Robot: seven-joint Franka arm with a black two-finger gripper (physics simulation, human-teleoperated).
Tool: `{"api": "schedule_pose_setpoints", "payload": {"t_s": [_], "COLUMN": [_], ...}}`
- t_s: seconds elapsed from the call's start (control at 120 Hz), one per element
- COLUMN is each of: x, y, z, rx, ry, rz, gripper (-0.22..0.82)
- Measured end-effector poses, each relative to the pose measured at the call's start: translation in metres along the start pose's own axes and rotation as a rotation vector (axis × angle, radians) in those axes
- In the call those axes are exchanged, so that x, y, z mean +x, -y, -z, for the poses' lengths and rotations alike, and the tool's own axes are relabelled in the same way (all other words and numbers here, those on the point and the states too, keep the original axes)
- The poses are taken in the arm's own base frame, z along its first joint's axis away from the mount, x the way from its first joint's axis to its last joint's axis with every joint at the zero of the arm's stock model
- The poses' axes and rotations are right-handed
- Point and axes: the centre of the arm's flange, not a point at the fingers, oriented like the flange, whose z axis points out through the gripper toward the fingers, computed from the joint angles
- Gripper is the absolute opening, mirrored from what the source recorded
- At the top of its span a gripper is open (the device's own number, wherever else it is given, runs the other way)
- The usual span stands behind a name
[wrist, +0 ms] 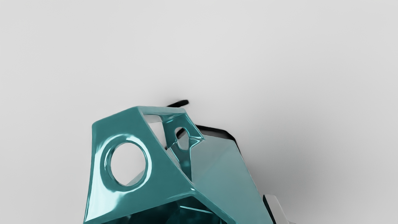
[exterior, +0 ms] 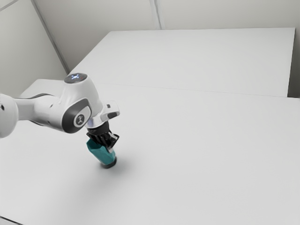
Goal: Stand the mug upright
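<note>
The mug leans just beneath the claw, its long axis slanting down toward the exterior view's right; its mouth probably must swing over its foot. The claw grasps it.

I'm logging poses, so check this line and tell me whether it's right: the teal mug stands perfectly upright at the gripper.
Not right: the exterior view shows the teal mug tilted, leaning toward that view's left. It is at the gripper, as you say.

Pale logo on white arm
</note>
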Motion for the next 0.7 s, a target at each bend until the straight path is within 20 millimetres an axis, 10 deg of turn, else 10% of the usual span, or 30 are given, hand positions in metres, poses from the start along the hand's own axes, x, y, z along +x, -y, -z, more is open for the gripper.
{"api": "schedule_pose_setpoints", "payload": {"t_s": [0.267,0.7], "x": [0.002,0.002], "y": [-0.002,-0.017], "z": [-0.010,0.031], "rx": [-0.002,-0.009], "ry": [0.005,-0.085], "rz": [0.025,0.023], "gripper": [-0.13,0.45]}}
